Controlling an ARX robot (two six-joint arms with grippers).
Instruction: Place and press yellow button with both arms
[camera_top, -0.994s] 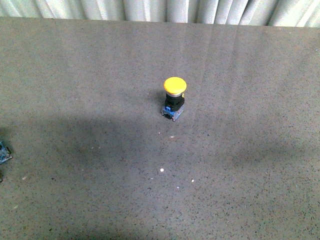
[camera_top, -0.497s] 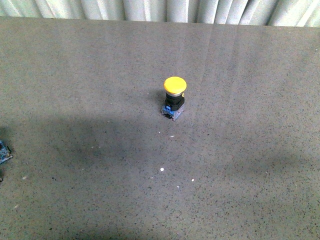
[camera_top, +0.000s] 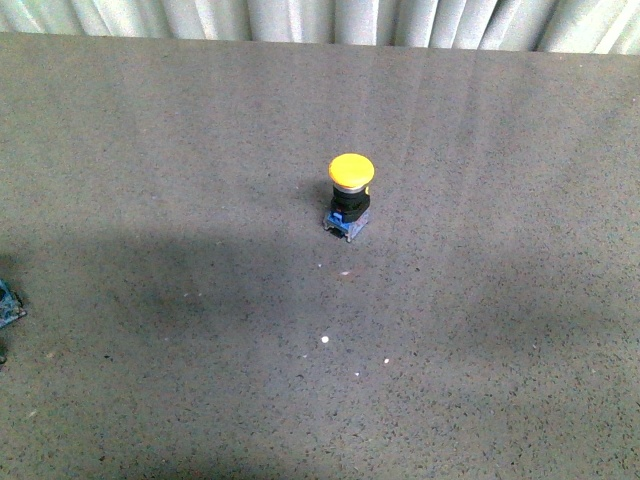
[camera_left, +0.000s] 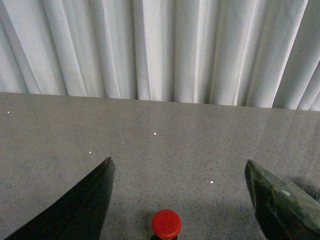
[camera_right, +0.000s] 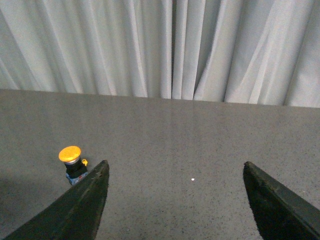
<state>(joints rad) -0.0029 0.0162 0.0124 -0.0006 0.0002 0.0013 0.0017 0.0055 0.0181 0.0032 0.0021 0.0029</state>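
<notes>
Yellow button (camera_top: 350, 172) stands upright near the middle of the grey speckled worktop (camera_top: 500, 350), cap up on its black body and blue base, with nothing touching it. In the wrist views both our grippers hang with jaws wide apart and empty — the right gripper (camera_right: 175, 200) sees the button ahead and off to one side, while the left gripper (camera_left: 180, 195) sees a red-capped button (camera_left: 166, 223) that we must not confuse with ours. We judge the press is still to come; it calls for a straight descent onto the dome, the other arm steadying the base. Room is generous all round — the curtain (camera_right: 165, 45) edge lies well behind.
</notes>
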